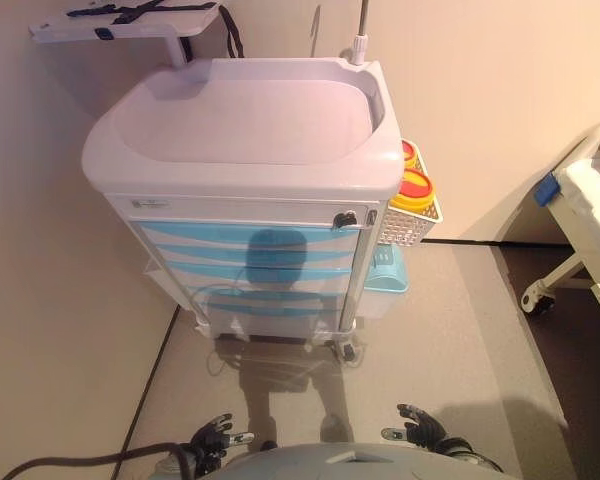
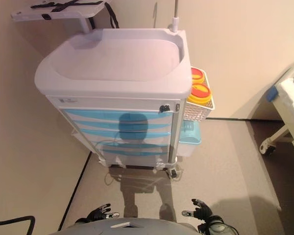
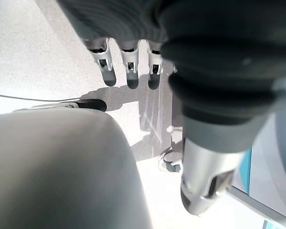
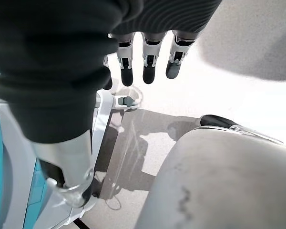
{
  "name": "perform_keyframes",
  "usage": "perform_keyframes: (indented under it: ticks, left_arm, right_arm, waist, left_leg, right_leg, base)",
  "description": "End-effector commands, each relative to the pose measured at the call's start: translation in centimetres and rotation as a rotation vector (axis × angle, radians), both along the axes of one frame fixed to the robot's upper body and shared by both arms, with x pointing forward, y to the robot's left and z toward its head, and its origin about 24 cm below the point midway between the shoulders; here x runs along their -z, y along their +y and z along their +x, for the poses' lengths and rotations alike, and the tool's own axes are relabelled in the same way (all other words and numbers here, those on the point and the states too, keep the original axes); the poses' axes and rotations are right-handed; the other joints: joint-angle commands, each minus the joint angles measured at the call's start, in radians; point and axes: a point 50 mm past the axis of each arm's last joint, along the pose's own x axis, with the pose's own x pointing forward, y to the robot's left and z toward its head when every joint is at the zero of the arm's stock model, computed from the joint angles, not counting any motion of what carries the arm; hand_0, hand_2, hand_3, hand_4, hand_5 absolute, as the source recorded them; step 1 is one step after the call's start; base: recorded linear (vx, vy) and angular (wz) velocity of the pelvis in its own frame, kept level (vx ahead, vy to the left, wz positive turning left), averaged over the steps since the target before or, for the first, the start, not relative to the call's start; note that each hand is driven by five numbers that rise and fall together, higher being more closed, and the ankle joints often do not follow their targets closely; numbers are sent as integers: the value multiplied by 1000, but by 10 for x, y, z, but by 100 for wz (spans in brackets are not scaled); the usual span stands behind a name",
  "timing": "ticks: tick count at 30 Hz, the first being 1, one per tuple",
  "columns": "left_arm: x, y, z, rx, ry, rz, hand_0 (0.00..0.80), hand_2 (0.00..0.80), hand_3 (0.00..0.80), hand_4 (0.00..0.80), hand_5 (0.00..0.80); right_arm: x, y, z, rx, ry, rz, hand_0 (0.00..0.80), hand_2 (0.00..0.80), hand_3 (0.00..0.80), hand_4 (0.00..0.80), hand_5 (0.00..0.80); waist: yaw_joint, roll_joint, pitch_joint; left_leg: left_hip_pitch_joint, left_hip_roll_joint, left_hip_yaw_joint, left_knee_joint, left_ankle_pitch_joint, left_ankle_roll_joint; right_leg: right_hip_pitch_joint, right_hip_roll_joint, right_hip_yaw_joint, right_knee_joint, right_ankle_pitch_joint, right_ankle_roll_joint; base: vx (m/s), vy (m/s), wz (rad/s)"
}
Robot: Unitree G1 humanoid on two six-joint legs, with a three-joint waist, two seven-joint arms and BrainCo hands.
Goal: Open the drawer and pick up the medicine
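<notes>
A white medical cart [image 1: 245,125] stands ahead of me against the wall, with a stack of light blue drawers [image 1: 250,245] on its front, all closed. No medicine shows in any view. My left hand [image 1: 212,438] hangs low at the bottom left, open and empty; its fingers [image 3: 128,67] are relaxed over the floor. My right hand [image 1: 420,428] hangs low at the bottom right, also open and empty, with fingers [image 4: 150,64] relaxed. Both hands are well short of the cart.
A white wire basket [image 1: 410,218] with yellow, red-lidded containers [image 1: 414,186] hangs on the cart's right side, a light blue bin [image 1: 385,270] below it. A side shelf [image 1: 120,20] sticks out at the cart's back left. A wheeled bed [image 1: 585,210] stands at the right.
</notes>
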Motion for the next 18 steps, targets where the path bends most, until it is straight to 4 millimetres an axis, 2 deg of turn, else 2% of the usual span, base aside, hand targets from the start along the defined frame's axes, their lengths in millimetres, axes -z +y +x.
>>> perform_keyframes:
  ticks: [1, 18]
  left_arm:
    - [-5, -12, 24, 71, -75, -47, 0, 0, 0, 0, 0]
    - [-4, -11, 21, 26, -83, -43, 0, 0, 0, 0, 0]
  right_arm:
    - [-3, 15, 22, -68, -45, 21, 0, 0, 0, 0, 0]
    - [-1, 13, 17, -57, -34, 16, 0, 0, 0, 0, 0]
  waist:
    - [10, -43, 10]
    - [10, -41, 13]
  left_leg:
    - [12, -81, 46, 36, -119, 62]
    - [7, -81, 46, 41, -119, 62]
  right_leg:
    - [-14, -3, 18, -69, 102, 39]
    - [-18, -4, 16, -67, 102, 38]
  base:
    - [0, 0, 0]
    - [4, 1, 0]
